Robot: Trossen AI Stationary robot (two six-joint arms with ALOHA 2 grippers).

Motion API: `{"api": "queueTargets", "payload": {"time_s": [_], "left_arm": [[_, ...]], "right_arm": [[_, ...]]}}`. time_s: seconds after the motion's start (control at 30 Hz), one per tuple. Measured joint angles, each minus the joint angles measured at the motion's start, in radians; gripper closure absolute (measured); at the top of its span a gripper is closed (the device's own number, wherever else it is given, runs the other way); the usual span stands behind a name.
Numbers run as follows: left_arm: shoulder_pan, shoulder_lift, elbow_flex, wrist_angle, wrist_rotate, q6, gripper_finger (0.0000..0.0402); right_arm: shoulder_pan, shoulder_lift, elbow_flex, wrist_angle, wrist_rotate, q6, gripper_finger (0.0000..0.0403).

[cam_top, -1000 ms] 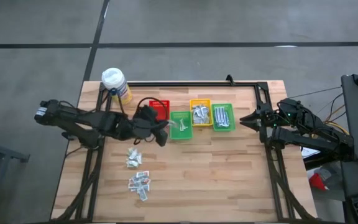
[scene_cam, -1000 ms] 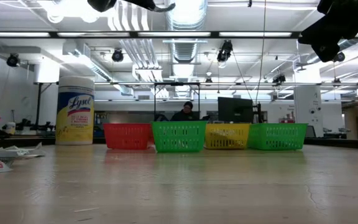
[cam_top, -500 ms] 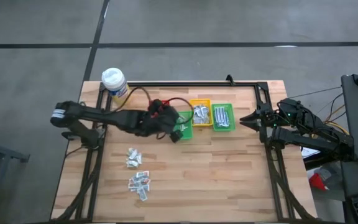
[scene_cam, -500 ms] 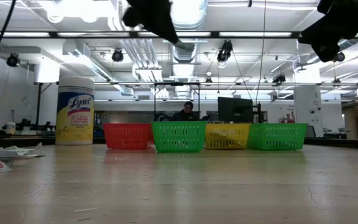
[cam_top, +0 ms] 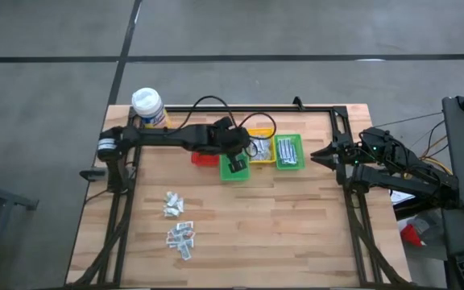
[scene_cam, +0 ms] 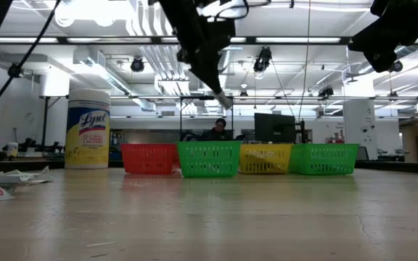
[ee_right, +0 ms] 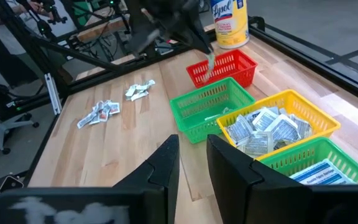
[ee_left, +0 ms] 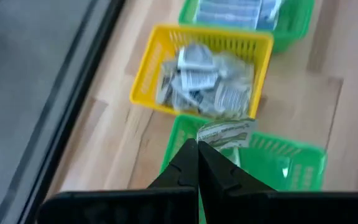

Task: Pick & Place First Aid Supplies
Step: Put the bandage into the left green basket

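The left gripper (ee_left: 197, 149), jaws pinched shut on a pale sachet (ee_left: 225, 132), hovers over the nearer green bin (cam_top: 234, 165); two packet piles (cam_top: 176, 221) remain unsorted; the right gripper (ee_right: 191, 163) waits part-open, empty.

two dark, jointed arms (cam_top: 167, 137), black looping cable, blunt black fingers (ee_right: 166, 165), green light at the right wrist

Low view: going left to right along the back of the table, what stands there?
Lysol canister → red bin → green bin → yellow bin → second green bin.
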Motion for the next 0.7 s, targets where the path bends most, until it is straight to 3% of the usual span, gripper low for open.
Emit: {"api": "queueTargets", "payload": {"time_s": [0.37,0.7], "left_arm": [[0.087,0.058,-0.016,-0.031,0.177,0.039,0.0402],[0.095,0.131,-0.018,-0.071,0.243,0.078,0.0401]], "right_arm": [[0.0,0.0,0.0,0.0,0.0,0.0,0.0315],[0.0,0.0,0.0,0.0,0.0,-0.003,0.0334]]}}
